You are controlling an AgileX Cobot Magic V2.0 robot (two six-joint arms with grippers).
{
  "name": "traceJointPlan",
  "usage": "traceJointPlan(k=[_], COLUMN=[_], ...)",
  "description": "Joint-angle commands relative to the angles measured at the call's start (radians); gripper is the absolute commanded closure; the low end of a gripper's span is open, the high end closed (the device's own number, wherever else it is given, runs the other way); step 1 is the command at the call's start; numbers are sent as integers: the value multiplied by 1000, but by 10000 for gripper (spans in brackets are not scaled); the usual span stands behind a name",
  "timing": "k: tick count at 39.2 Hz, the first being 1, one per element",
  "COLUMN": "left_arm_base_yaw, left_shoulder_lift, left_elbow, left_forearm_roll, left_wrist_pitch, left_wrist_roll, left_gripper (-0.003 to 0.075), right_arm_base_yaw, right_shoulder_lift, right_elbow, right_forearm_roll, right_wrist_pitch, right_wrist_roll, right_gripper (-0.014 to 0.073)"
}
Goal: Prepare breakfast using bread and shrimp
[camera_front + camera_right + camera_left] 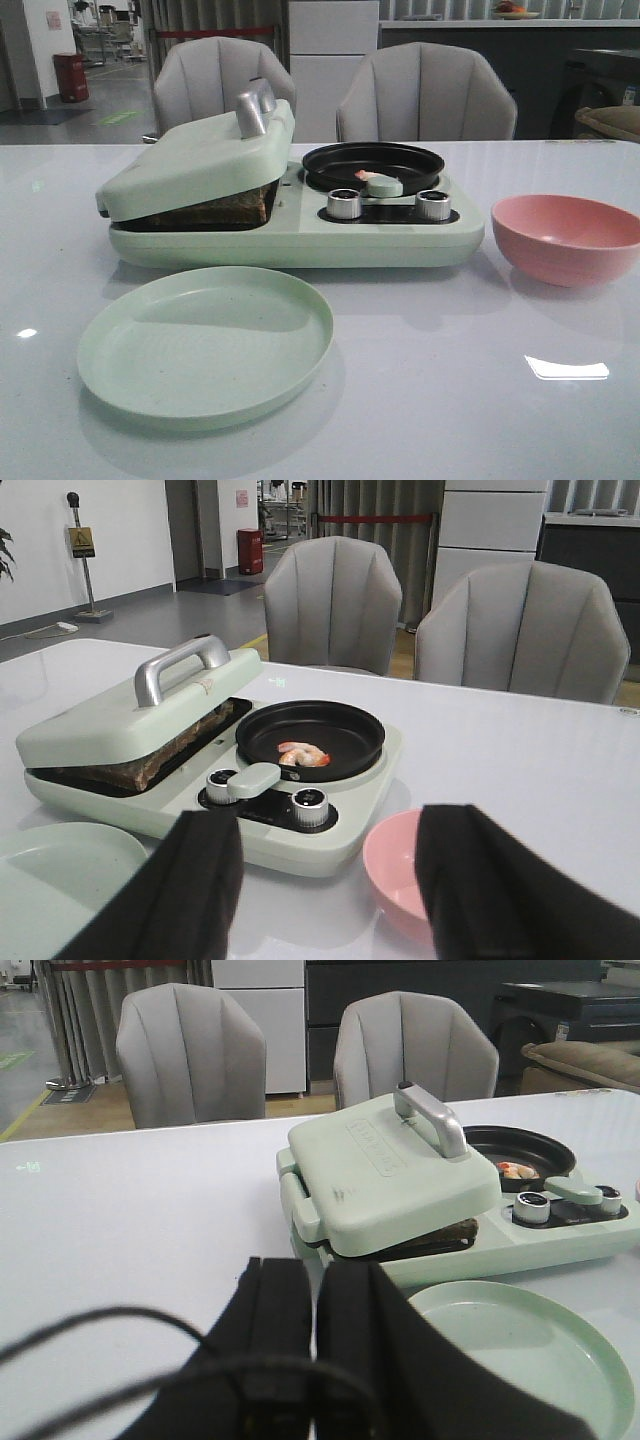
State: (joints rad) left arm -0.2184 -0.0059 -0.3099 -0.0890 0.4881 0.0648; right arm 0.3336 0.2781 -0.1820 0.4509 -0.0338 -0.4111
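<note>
The front view shows no arms at all. It shows a pale green breakfast maker (300, 235) on the white tabletop (480, 400), with a green plate (205, 345) in front of it and a pink bowl (568, 238) on its right side. The plate and the bowl have nothing in them.

The bread (215, 208) is inside the press part of the breakfast maker, under the green lid (195, 160). The lid rests tilted on top of it. Only the dark brown edge shows in the gap. The bread lies flat, with its long side running along the front of the machine.

The shrimp (302, 753) is in the small black pan (312, 736) on the other half of the machine. The front view shows only a tiny pink bit of it (366, 176), behind the pan's green handle (384, 186). The right wrist view looks down into the pan and shows the shrimp best: a curled pink and white piece lying on its side near the front of the pan. Two silver knobs (344, 204) sit in front of the pan.

The left wrist view shows the left gripper (312, 1305) high over the tabletop, near the plate, its jaws pressed together with nothing between them. The right wrist view shows the right gripper (330, 865) with its jaws wide apart, holding nothing, close to the pink bowl.
</note>
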Motion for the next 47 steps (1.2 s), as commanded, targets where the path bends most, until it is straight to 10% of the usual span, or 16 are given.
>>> traceJointPlan(k=[1, 13, 47], left_arm_base_yaw=[3, 3, 3], left_shoulder_lift=[-1, -1, -1], left_elbow=[-24, -24, -24], left_forearm_roll=[-10, -10, -10], left_wrist_pitch=[-86, -86, -86], left_wrist_roll=[-11, -11, -11], left_gripper=[606, 606, 606], right_arm_base_yaw=[-1, -1, -1], right_shoulder_lift=[-2, -2, -2], right_elbow=[-11, -3, -3], right_forearm_roll=[0, 0, 7], right_wrist_pitch=[-78, -78, -85], right_wrist_roll=[-12, -11, -8], right_gripper=[109, 470, 448])
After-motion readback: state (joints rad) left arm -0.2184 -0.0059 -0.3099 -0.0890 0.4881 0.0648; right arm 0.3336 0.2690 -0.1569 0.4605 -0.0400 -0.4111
